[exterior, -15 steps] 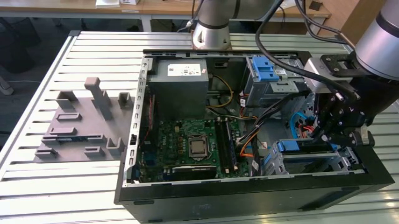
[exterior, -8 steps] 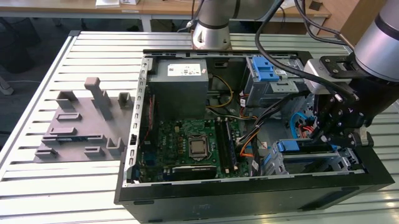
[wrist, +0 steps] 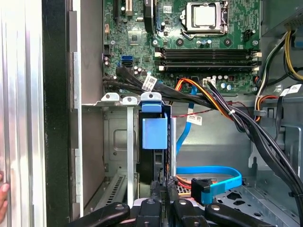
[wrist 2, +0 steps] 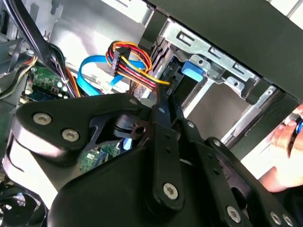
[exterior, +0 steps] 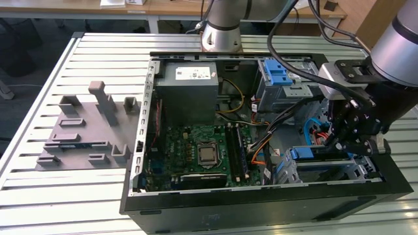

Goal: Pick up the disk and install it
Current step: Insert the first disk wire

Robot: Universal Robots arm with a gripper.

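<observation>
Inside the open computer case (exterior: 261, 196), at the exterior view's four o'clock, the disk (exterior: 320, 153) sits edge-up in the drive cage (wrist: 118, 142). The gripper (exterior: 349, 142) is shut at one end of it, not gripping it.

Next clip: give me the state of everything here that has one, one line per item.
Black computer case: lying on its side, side panel off, inside exposed.
Silver hard drive in its blue plastic bracket: standing on edge in the metal drive bay.
Black gripper: down at the drive bay, over the disk.
Processor socket: uncovered, no cooler on it.
Blue flat data cable: loose, lying on the case floor.
</observation>
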